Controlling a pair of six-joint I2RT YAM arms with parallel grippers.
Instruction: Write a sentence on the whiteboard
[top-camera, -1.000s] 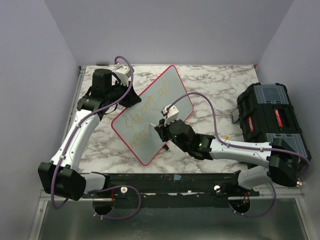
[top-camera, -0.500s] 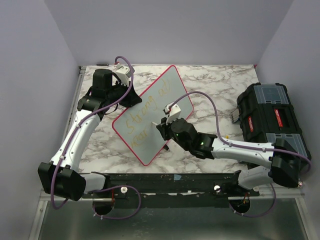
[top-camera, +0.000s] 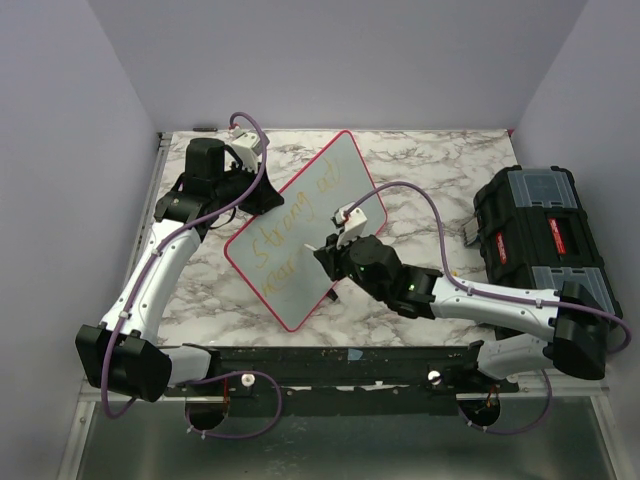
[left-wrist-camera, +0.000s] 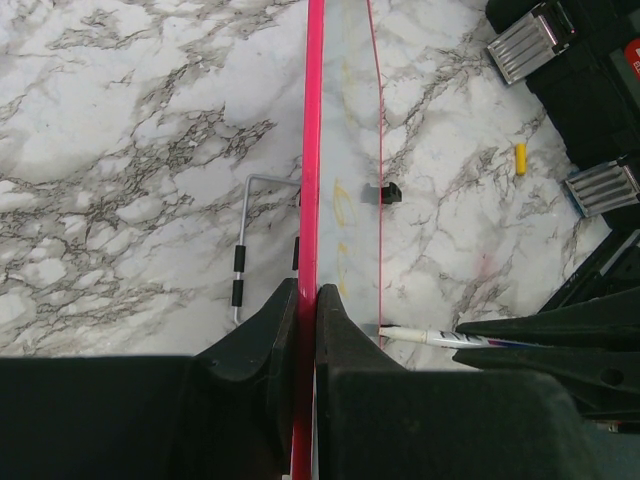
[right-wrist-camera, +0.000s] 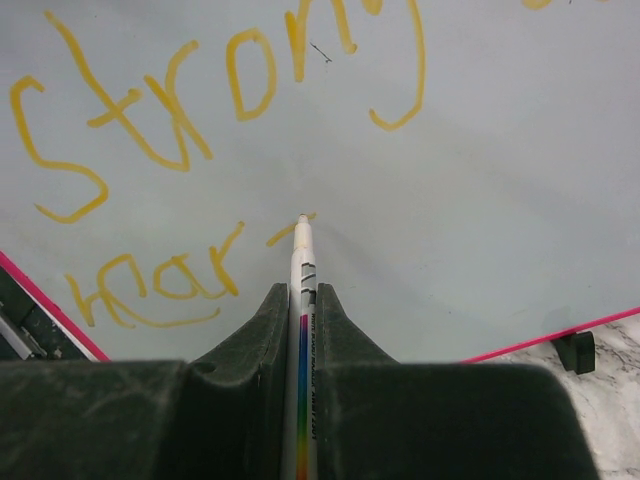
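Looking down from the top camera first, I see the whiteboard (top-camera: 345, 175) slanting across the middle of the table (top-camera: 430, 165), its long axis running from near the front edge up toward the back edge. The left gripper (top-camera: 263, 198) grips its left rim, and the right gripper (top-camera: 329, 262) sits over the lower right part, the nearer one to the sentence (top-camera: 290, 235).

On the left wrist camera I get the whiteboard (left-wrist-camera: 314, 150) edge-on, with the left gripper (left-wrist-camera: 308, 296) clamped tight on the red rim. The marker (left-wrist-camera: 440, 338) comes in from the right, its tip at the board face.

On the right wrist camera the right gripper (right-wrist-camera: 302, 298) is closed on the marker (right-wrist-camera: 302, 262), which points straight out of the jaws. Its tip touches the whiteboard (right-wrist-camera: 500, 200) at a short stroke just right of the second line of the sentence (right-wrist-camera: 180, 100). Bare board lies to the right of the tip, so I judge that the writing goes that way.
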